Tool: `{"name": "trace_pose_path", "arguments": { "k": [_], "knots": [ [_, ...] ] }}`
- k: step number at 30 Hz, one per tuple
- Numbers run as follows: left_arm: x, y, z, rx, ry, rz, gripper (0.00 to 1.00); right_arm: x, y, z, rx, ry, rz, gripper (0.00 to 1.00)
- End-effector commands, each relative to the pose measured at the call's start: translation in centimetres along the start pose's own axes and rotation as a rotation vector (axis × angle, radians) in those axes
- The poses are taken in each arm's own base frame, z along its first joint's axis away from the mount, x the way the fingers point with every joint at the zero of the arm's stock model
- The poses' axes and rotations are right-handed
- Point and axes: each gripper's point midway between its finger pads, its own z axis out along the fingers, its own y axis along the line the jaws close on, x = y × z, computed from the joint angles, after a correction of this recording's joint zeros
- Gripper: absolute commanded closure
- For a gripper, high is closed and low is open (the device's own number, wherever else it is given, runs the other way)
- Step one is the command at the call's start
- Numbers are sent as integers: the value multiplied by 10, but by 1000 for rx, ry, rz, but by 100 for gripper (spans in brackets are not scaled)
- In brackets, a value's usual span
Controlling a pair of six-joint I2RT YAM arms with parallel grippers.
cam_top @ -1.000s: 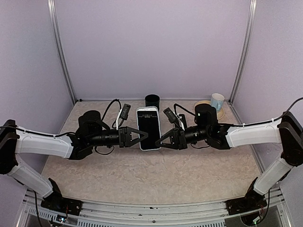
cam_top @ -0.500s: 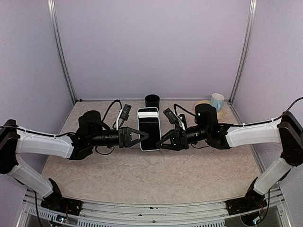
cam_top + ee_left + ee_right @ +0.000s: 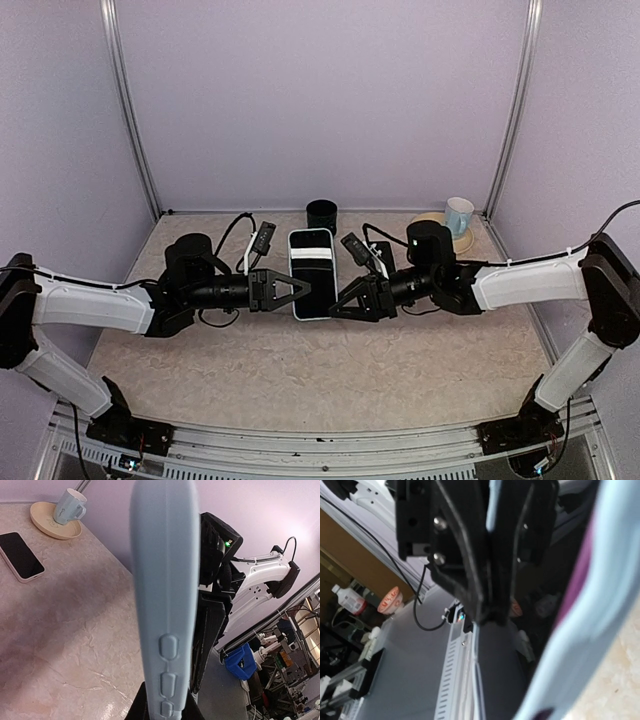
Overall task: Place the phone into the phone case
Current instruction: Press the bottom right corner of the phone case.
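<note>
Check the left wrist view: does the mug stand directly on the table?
No, the mug sits on a round tan plate, and the plate rests on the table.

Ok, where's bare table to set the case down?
The widest bare patch of table is the front strip, between both arms and the near edge. A narrower one lies back left, between the black cup and the left wall. Back right is crowded: mug on saucer, a phone lying flat. The left end effector holds the phone case mid-table.

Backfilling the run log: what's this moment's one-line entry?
left gripper: shut on phone case edge | right gripper: at opposite edge, grip unclear | phone: flat on table
</note>
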Motion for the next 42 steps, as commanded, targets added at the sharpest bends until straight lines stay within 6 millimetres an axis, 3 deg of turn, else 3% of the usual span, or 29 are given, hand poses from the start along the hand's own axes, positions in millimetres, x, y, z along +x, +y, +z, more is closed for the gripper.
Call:
{"name": "trace_pose_path", "arguments": {
  "k": [1, 14, 27, 33, 42],
  "knots": [
    [-34, -7, -13, -8, -123, 60, 100, 6, 4, 4, -46, 41, -6, 71],
    [-37, -9, -18, 1, -140, 51, 100, 2, 4, -2, 21, 14, -154, 92],
    [-37, 1, -25, 10, -149, 14, 100, 5, 19, -18, 62, -16, -340, 95],
    [-40, 11, -31, -19, -148, -13, 100, 10, 13, -22, 122, 9, -345, 83],
    [-56, 44, -46, -182, -118, -63, 100, 14, -7, -34, 275, 11, -328, 31]
  ]
}}
